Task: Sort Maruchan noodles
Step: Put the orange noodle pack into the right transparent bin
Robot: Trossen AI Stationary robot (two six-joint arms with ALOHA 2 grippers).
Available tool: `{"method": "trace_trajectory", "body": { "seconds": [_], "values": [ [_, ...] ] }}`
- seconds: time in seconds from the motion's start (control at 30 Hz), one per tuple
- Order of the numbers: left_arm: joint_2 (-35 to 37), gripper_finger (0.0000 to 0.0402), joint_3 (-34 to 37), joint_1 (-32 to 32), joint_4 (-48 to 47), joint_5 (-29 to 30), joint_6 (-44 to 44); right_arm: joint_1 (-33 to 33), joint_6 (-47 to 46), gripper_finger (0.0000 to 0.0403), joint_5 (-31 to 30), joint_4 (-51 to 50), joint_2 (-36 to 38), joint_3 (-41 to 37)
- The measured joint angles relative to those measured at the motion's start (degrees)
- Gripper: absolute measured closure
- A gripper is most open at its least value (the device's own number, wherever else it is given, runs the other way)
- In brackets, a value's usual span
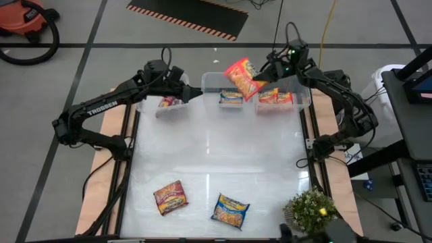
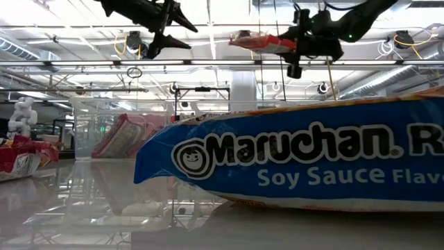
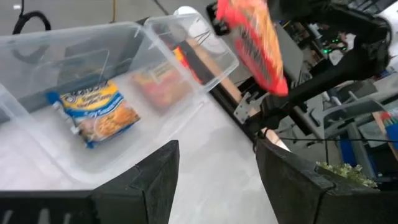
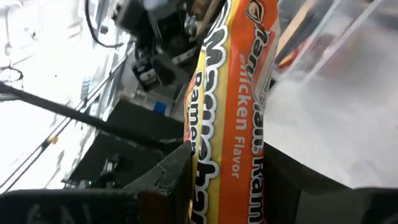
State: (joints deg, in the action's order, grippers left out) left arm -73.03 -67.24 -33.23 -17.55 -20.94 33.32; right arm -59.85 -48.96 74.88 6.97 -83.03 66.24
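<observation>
While the right claw (image 1: 260,75) hangs above the far edge of the worktop (image 1: 216,162), it is clamped on an orange packet (image 1: 243,78) that reads "Maruchan Ramen, Chicken Flavor" in the right wrist view (image 4: 233,118). From above, the packet's long axis runs diagonally, tilted over the middle clear bin (image 1: 229,88). Three clear bins line that far edge: the middle one holds a blue packet (image 1: 231,98) lying flat, the right bin (image 1: 287,94) holds two more orange packets (image 1: 275,97), and the left bin (image 1: 169,104) holds a dark red packet (image 1: 167,102). The left claw (image 1: 192,91) hovers right by the left bin, fingers (image 3: 149,180) spread wide with nothing between them.

Down by the near edge, two more lie flat and apart: a dark red packet (image 1: 171,197) and a blue one (image 1: 230,210), both slightly skewed. The low view catches that blue wrapper (image 2: 298,160) up close: "Maruchan", "Soy Sauce" flavor. A small green plant (image 1: 310,208) sits at the near right corner; a red vacuum (image 1: 23,20) stands on the floor beyond.
</observation>
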Motion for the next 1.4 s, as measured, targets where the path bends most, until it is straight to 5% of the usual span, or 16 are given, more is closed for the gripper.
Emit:
{"method": "trace_trajectory", "body": {
  "seconds": [0.2,0.5,0.73,0.87,1.0,1.2,1.4],
  "values": [
    [0.0,0.0183,0.0,-0.26,-0.78,-0.01,0.02,-6.2,-0.15,0.0271,-0.7,1.53,2.22,-0.07],
    [0.0,0.0183,0.0,-0.13,-0.76,0.01,0.85,-6.16,-1.09,0.0271,-12.22,4.83,3.87,9.1],
    [0.0,0.0183,0.0,0.11,-0.72,-0.01,1.51,-7.01,9.0,0.0271,-13.4,-20.02,3.99,17.58],
    [0.0,0.0183,0.0,0.48,-0.72,-0.01,0.82,-4.85,12.19,0.0271,-15.38,-22.22,4.53,23.07],
    [0.0,0.0183,0.0,0.45,-0.71,0.0,-0.79,-1.61,15.46,0.0271,-21.88,-24.92,4.33,26.33],
    [0.0,0.0183,0.0,-0.19,-0.69,-0.01,-1.23,-0.87,29.19,0.0271,-31.6,-47.82,4.32,32.43],
    [0.0,0.0183,0.0,-0.18,-0.61,0.01,-1.51,1.54,39.83,0.0271,-39.09,-59.78,4.05,33.68]
  ]
}}
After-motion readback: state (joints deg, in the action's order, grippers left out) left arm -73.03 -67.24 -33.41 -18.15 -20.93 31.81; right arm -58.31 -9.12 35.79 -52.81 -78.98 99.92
